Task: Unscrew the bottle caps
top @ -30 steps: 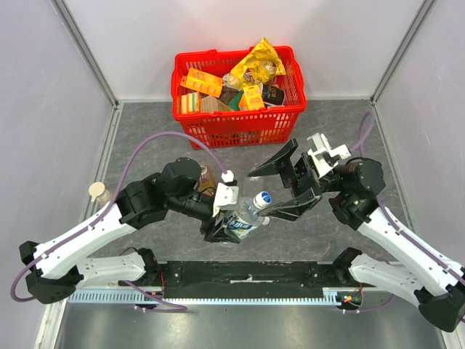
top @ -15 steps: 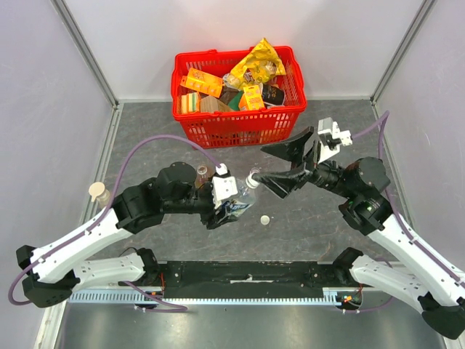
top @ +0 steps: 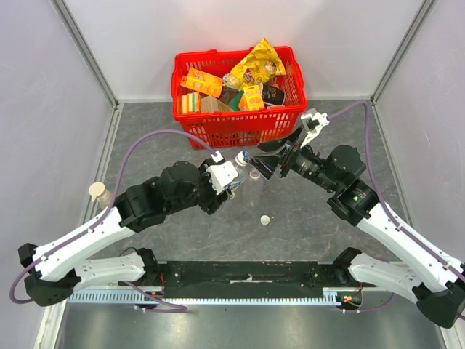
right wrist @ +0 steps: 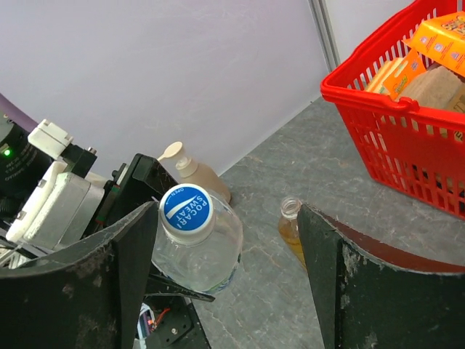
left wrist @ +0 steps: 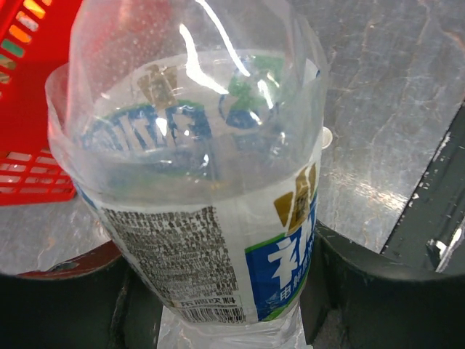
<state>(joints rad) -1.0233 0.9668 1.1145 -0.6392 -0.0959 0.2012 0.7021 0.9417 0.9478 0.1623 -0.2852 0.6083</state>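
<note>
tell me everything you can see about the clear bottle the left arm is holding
The clear bottle is thin transparent plastic with droplets inside, seemingly near empty. A white and blue label with a barcode wraps its body. Its blue cap, printed POCARI SWEAT, is on. The left fingers clamp its lower body, tipping the cap toward the right fingers, which stand open either side of it; contact is unclear.

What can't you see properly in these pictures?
- Top view: the small amber bottle does not show; the left arm seems to cover it.
- Left wrist view: the clear bottle fills the frame, so its blue cap cannot be made out; the small print is blurred.
- Right wrist view: the red basket is cut off by the right edge.
- Top view: the white cap is too small to show any writing.
</note>
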